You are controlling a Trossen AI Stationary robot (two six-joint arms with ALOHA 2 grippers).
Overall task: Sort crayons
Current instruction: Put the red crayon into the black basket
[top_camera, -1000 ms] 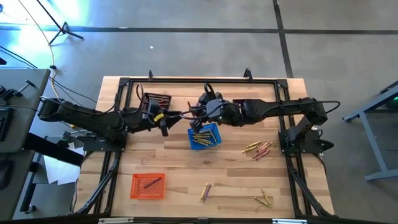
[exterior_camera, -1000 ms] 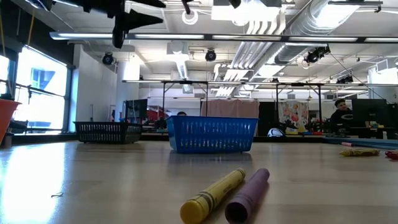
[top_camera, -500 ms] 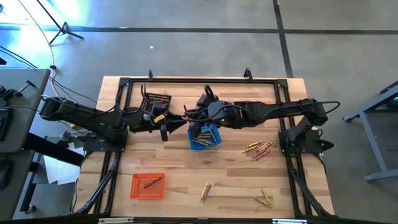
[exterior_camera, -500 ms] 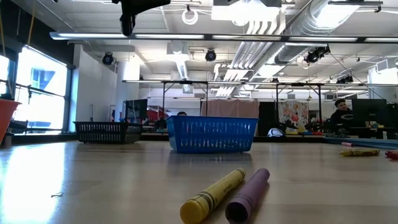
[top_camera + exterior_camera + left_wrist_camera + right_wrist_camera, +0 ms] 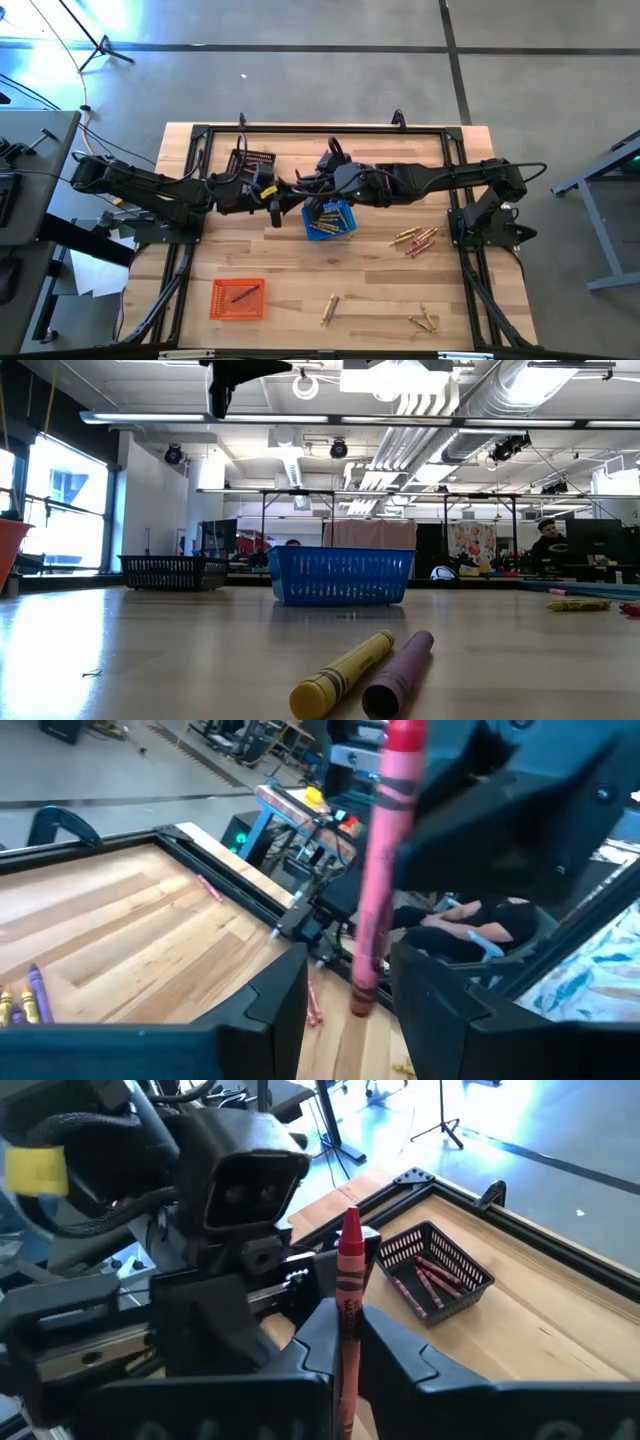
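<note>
Wooden tabletop [image 5: 300,260] carries loose crayons and three mesh baskets. Above it, a red crayon [image 5: 346,1320] stands upright, pinched between the right gripper's [image 5: 345,1342] closed fingers, just beyond the blue basket [image 5: 329,220]. Facing it, the left gripper [image 5: 272,196] reaches level across from the left beside the black basket [image 5: 252,163], fingers parted around that crayon [image 5: 374,880]. Both arms stretch toward the middle.

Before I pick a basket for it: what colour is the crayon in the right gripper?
Red-pink crayon; the right wrist view shows it best.
</note>
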